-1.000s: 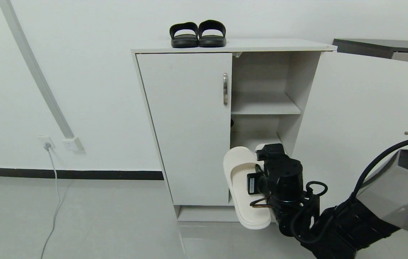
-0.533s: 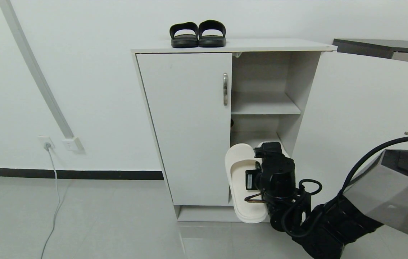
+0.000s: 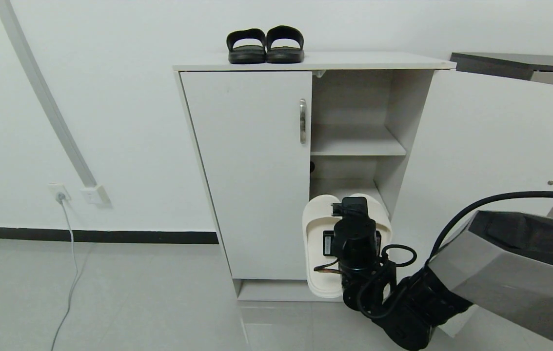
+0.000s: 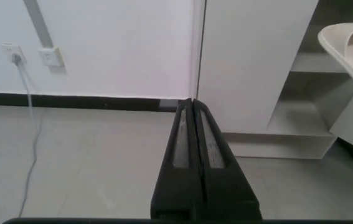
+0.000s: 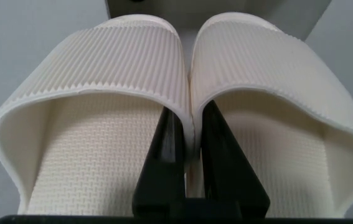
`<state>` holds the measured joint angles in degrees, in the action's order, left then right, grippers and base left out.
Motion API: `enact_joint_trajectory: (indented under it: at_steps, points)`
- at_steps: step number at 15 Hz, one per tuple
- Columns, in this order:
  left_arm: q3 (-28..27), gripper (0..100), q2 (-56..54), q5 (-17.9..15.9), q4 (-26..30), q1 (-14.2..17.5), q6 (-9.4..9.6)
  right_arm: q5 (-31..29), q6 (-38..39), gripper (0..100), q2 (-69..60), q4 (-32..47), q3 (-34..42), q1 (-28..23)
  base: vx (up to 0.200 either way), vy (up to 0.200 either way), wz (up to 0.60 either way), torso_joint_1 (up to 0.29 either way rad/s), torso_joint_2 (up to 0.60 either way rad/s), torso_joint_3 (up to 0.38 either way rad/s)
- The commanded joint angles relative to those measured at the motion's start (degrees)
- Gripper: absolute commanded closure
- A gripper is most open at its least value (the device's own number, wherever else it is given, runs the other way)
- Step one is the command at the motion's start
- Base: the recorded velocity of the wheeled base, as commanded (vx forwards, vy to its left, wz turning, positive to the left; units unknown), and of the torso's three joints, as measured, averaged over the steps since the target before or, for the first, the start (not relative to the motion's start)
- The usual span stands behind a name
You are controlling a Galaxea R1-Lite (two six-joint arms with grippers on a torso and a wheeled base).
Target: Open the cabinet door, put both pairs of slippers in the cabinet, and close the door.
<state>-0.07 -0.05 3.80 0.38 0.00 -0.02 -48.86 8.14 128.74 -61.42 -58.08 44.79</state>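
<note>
Right gripper (image 5: 187, 124): I see its 2 fingers nearly closed, 1 inside each shoe, pinching the 2 inner strap walls of the white slippers (image 3: 316, 229) together between them.
White slippers: 1 pair held side by side, touching, in front of the open right half of the cabinet (image 3: 306, 61) at the level of its lower 2 compartments. The toes point into the opening and the heels hang lower, over the base strip. I cannot tell whether they touch the cabinet floor.
Left gripper (image 4: 192, 109): fingers pressed flat together with nothing between them, low over the floor (image 4: 89, 162) and to the left of the cabinet.
Black slippers (image 3: 266, 46): 1 pair, side by side on the cabinet top above the left door (image 3: 247, 170).
Left door: closed, with a metal handle (image 3: 302, 121) at its inner edge.
Right door (image 3: 476, 146): swung wide open towards me.
Shelves (image 3: 354, 144): 2 boards splitting the open half into upper, middle and lower compartments.
Writing: a small label (image 3: 328, 242) sits on the right wrist housing, too small for me to read.
Wall: a socket (image 3: 59, 193) with a cable (image 3: 69, 273) trailing down to the floor.
</note>
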Motion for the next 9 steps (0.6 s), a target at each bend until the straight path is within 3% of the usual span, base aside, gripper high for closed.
enact_joint_trajectory:
  at_steps: [1, 2, 9]
  points:
    - [-0.01, 100, 0.05, -0.02, -0.03, 0.09, -0.06, -0.01, 0.03, 100, 0.81, -0.02, -0.02, -0.32, 0.000, -0.200, 0.00, 0.007, 0.01, -0.002]
    - [-0.01, 100, 0.05, -0.02, -0.03, 0.09, -0.06, -0.01, 0.03, 100, 1.07, -0.28, -0.02, -0.40, 0.000, -0.200, 0.00, -0.002, 0.01, 0.002]
    - [-0.01, 100, 0.05, 0.06, -0.11, 0.09, -0.50, 0.17, 0.03, 100, 3.09, -2.13, 0.07, -1.28, 0.000, 0.000, 0.00, 0.000, 0.00, 0.000]
